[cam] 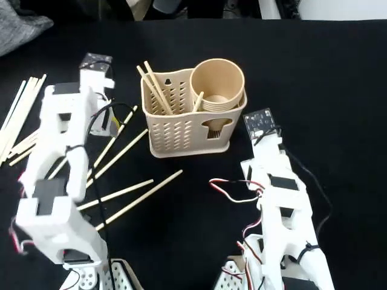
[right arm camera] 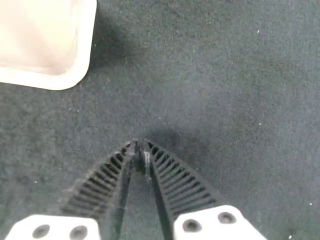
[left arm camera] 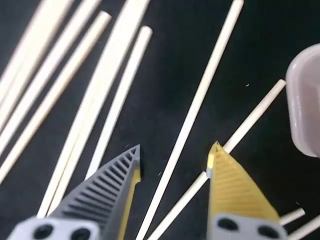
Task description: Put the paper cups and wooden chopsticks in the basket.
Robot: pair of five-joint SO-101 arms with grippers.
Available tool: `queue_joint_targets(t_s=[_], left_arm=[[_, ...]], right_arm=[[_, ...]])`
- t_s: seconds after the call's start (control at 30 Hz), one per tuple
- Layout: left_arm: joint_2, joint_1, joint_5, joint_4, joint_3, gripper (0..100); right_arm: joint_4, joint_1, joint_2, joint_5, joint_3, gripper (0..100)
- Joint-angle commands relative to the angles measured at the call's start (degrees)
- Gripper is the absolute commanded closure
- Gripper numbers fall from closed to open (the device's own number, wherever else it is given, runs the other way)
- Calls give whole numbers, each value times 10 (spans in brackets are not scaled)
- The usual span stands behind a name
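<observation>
The beige slotted basket (cam: 192,130) stands mid-table. Stacked paper cups (cam: 217,83) fill its right compartment, and a few wooden chopsticks (cam: 155,89) lean in its left one. Loose chopsticks (cam: 130,192) lie on the black cloth left of the basket. My left gripper (left arm camera: 175,150) hangs open just above them, with one chopstick (left arm camera: 196,106) running between its fingers and a second (left arm camera: 250,122) passing under the yellow finger (left arm camera: 231,182). My right gripper (right arm camera: 139,147) is shut on nothing, low over bare cloth near the basket's corner (right arm camera: 60,50).
A second bundle of chopsticks (cam: 18,121) lies at the table's left edge, beyond the left arm (cam: 60,151). The right arm (cam: 278,199) stands right of the basket's front. A pale rounded basket corner (left arm camera: 306,107) shows beside the left gripper. Black cloth stretches open at the right.
</observation>
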Motion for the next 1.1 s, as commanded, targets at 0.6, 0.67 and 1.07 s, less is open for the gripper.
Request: queue_joint_targets(t_s=[0.6, 0.67, 1.07], left_arm=[[172, 36, -54, 58, -177, 971], [158, 35, -55, 91, -186, 971], [-202, 22, 27, -8, -12, 971]], right_arm=[[-6, 8, -12, 4, -1, 986], [-6, 8, -12, 4, -1, 986], [-6, 8, -12, 4, -1, 986]])
